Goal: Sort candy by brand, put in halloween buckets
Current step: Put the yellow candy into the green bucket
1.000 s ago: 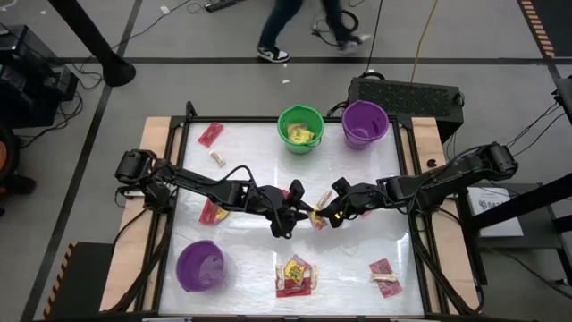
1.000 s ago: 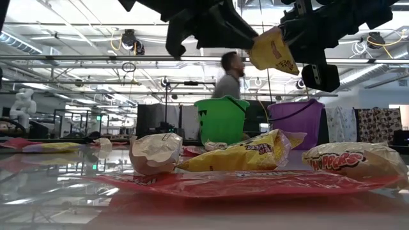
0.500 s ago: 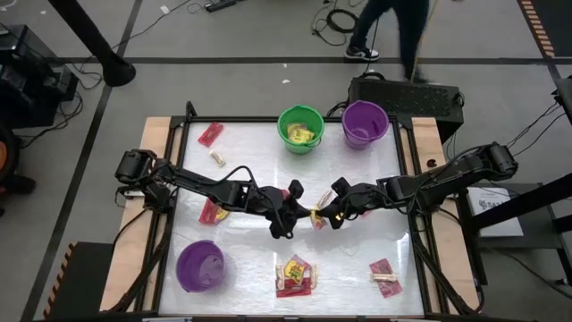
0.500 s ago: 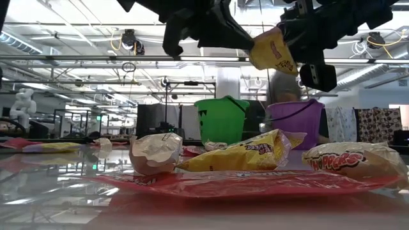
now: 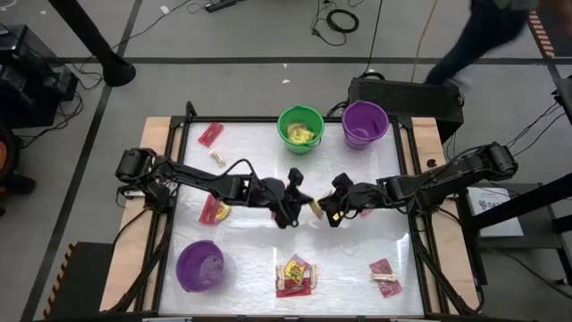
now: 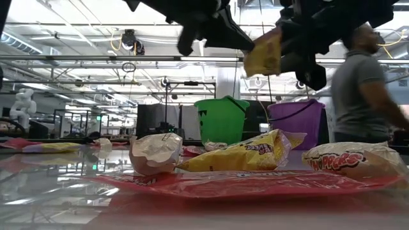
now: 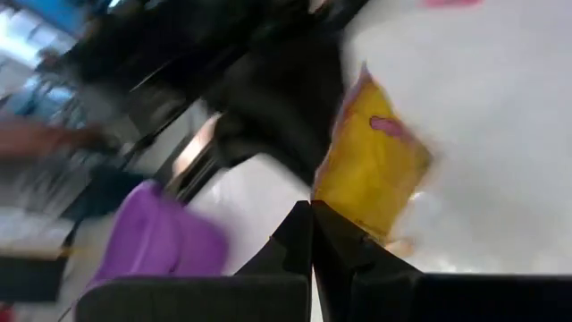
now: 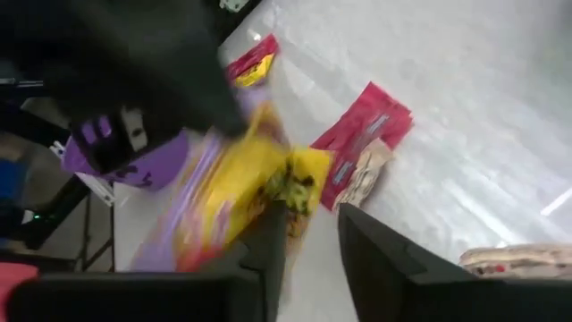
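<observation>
Mid-counter handover: yellow packet point(image 5: 315, 207) is pinched in shut left hand point(image 5: 304, 202); right hand point(image 5: 329, 213) is parted beside it. A thin corner grip risks a drop short of the green bucket point(image 5: 299, 129).

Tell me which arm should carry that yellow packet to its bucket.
Left, probably: its pincer is shut on the yellow packet, while the right pincer has opened. The green bucket already holds yellow candy.

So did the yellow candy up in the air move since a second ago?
Yes. In the low view the yellow candy has shifted a little left, toward the side of the green bucket.
</observation>
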`<state>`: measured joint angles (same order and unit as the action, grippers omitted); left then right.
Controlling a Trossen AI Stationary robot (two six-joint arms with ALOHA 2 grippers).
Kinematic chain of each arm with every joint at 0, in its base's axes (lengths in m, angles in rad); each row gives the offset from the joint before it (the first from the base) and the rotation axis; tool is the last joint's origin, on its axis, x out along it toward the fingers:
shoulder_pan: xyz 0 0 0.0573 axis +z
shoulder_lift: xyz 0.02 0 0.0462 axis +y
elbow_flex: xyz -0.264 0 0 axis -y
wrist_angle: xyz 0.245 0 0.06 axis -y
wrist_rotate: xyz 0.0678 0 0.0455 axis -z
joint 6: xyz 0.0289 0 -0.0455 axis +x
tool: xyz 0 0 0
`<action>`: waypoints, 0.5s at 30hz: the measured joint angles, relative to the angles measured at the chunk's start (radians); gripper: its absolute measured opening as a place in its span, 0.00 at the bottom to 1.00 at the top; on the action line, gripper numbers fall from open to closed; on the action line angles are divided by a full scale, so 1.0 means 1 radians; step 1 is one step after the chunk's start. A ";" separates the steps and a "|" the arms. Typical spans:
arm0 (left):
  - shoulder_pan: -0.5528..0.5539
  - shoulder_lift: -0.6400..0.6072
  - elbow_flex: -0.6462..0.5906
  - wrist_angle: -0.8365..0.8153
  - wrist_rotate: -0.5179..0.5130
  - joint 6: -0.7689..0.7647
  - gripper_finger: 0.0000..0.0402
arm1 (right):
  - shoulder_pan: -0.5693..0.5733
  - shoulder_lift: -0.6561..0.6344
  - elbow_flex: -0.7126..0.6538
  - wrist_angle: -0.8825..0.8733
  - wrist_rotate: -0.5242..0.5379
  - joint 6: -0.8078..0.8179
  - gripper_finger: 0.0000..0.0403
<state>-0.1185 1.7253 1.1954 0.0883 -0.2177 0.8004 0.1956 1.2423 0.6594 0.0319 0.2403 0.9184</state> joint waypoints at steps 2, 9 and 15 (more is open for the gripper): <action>0.028 -0.008 0.005 -0.004 -0.025 0.001 0.00 | -0.008 -0.001 0.003 -0.010 0.002 -0.018 0.29; 0.196 -0.062 0.009 0.000 -0.116 -0.004 0.00 | -0.020 -0.008 0.003 -0.199 -0.003 0.043 0.33; 0.382 -0.062 0.009 -0.001 -0.134 -0.159 0.00 | -0.004 -0.008 0.002 -0.266 -0.007 0.081 0.32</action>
<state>0.2636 1.6630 1.2045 0.0875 -0.3514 0.6416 0.1919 1.2343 0.6609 -0.2338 0.2330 0.9994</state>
